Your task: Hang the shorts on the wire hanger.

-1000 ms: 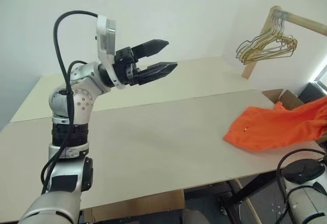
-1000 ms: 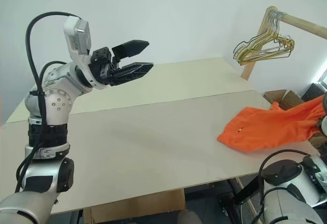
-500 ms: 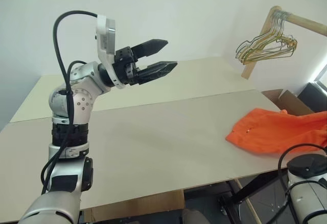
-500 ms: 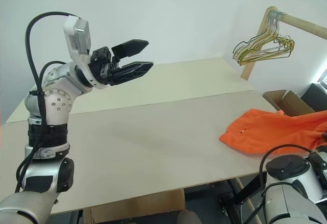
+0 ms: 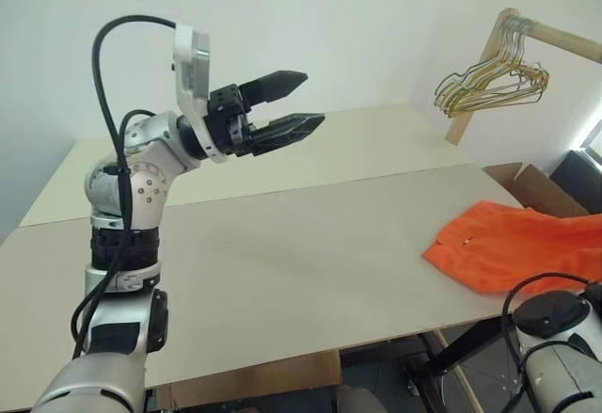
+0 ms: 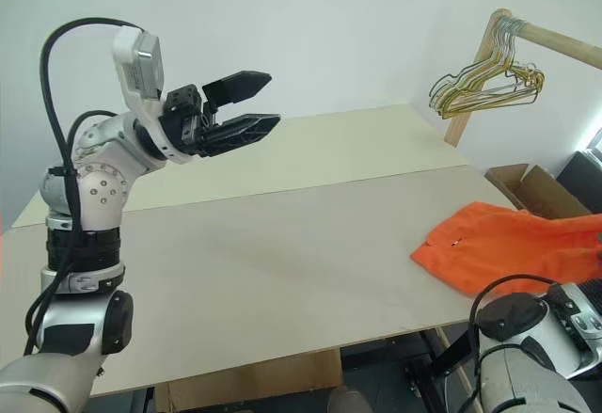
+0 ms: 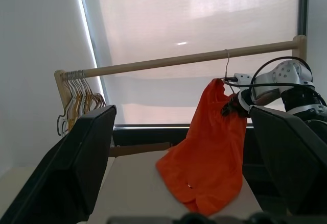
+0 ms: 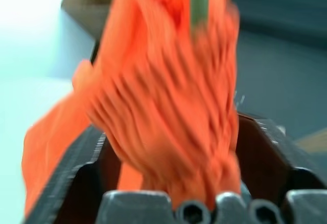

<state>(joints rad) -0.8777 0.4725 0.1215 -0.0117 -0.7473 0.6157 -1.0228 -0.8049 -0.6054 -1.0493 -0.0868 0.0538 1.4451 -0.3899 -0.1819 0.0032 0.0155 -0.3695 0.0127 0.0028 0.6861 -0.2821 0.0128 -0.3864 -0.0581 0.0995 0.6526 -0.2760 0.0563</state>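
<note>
The orange shorts (image 5: 513, 248) lie crumpled at the table's right edge. In the left wrist view the shorts (image 7: 209, 152) hang from a thin wire hanger whose hook (image 7: 227, 63) sits over a wooden rod (image 7: 179, 59), and their lower part trails onto the table. My right gripper (image 7: 232, 104) is at the top of the shorts. Up close, its fingers (image 8: 76, 168) stand wide apart with the bunched waistband (image 8: 168, 106) between them. My left gripper (image 5: 306, 103) is held high over the table's left side, open and empty.
A wooden rack with bunched yellowish-green wire hangers (image 5: 489, 79) stands at the back right. An open cardboard box (image 5: 531, 187) sits behind the table's right end. The pale table (image 5: 282, 262) has a second table (image 5: 357, 145) behind it.
The shorts' right end, lifted toward the picture's edge a second ago, has sunk and the heap now lies flatter and a little farther right. The left arm has kept still.
</note>
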